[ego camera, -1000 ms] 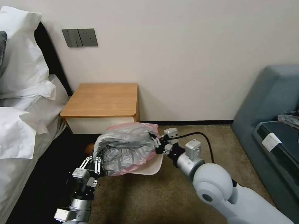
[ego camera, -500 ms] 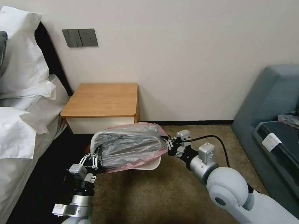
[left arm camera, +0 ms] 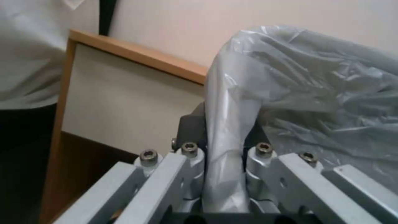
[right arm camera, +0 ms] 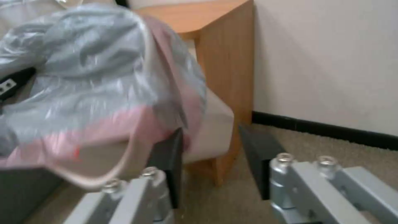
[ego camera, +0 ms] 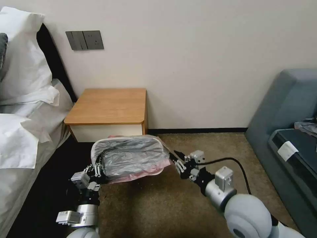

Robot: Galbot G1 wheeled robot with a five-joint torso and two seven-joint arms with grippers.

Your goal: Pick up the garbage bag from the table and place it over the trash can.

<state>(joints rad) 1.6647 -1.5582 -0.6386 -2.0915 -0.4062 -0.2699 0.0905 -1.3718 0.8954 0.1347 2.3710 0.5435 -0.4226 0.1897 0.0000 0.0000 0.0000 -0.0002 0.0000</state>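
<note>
The garbage bag [ego camera: 132,157], grey crinkly plastic with a pinkish rim, lies stretched over the cream trash can [ego camera: 160,170] held up off the carpet in front of the table [ego camera: 109,105]. My left gripper [ego camera: 96,168] is at the bag's left end, shut on a fold of the plastic; in the left wrist view that garbage bag fold [left arm camera: 226,93] runs between the fingers of the left gripper [left arm camera: 226,133]. My right gripper [ego camera: 174,158] is open just off the bag's right end. In the right wrist view the right gripper [right arm camera: 213,152] has its dark fingers spread beside the pink rim of the garbage bag [right arm camera: 104,93] and the trash can [right arm camera: 215,124].
A bed with white pillows [ego camera: 23,132] runs along the left, close to my left arm. A grey sofa [ego camera: 290,115] stands at the right. The wall and black skirting lie behind the table. Open carpet [ego camera: 158,205] lies between the arms.
The bag has come down and flattened over the bin. My right gripper has let go of the bag's right end and drawn back down and to the right. The left gripper sank slightly, still holding.
</note>
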